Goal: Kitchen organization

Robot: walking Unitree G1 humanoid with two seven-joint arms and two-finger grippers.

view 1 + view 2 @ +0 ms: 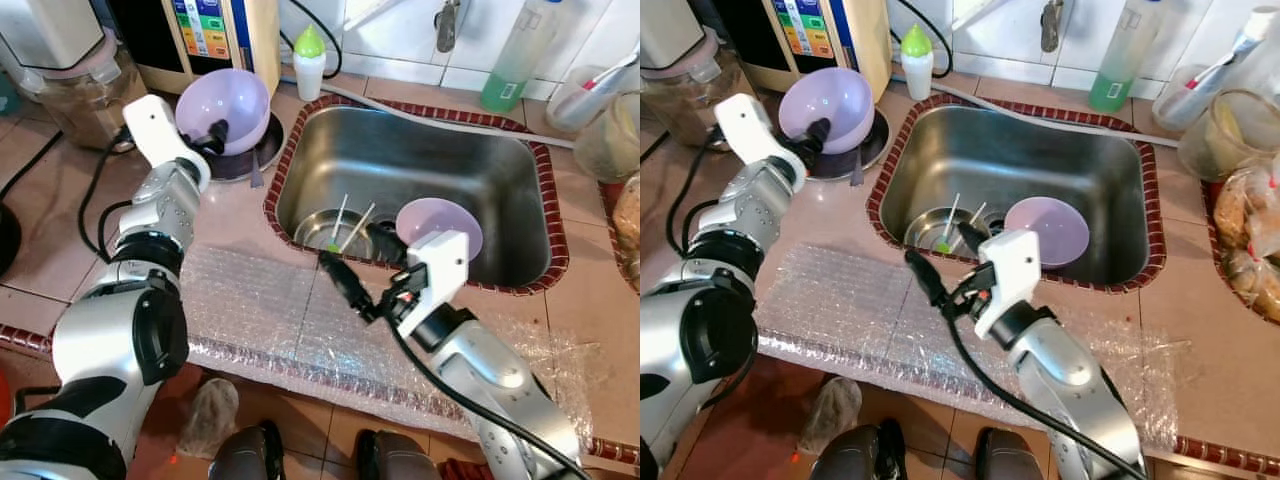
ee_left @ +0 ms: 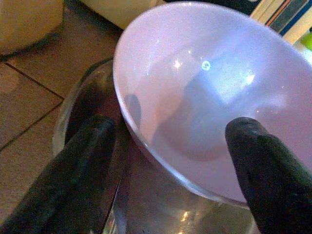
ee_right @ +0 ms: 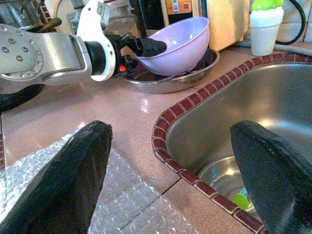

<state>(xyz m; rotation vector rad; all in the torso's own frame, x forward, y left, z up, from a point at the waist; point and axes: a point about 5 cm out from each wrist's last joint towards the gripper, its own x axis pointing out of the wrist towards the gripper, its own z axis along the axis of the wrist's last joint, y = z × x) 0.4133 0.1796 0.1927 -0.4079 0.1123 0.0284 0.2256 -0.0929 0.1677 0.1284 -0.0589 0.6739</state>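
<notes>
Eye views: left gripper (image 1: pixel 212 138) straddles the tilted bowl (image 1: pixel 222 108) rim over a steel plate (image 1: pixel 868 148). Wrist views: right gripper (image 3: pixel 170 170) gapes empty beside the sink (image 1: pixel 420 160). Second bowl (image 1: pixel 440 222) remains inside; organizing apparently unfinished.

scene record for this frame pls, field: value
setting: tiled kitchen counter with steel sink
left gripper: fingers straddling rim of purple bowl, bowl tilted over a metal dish
right gripper: open, empty, over sink's near edge
in sink: second purple bowl, utensils in a steel bowl
counter front: bubble wrap
</notes>
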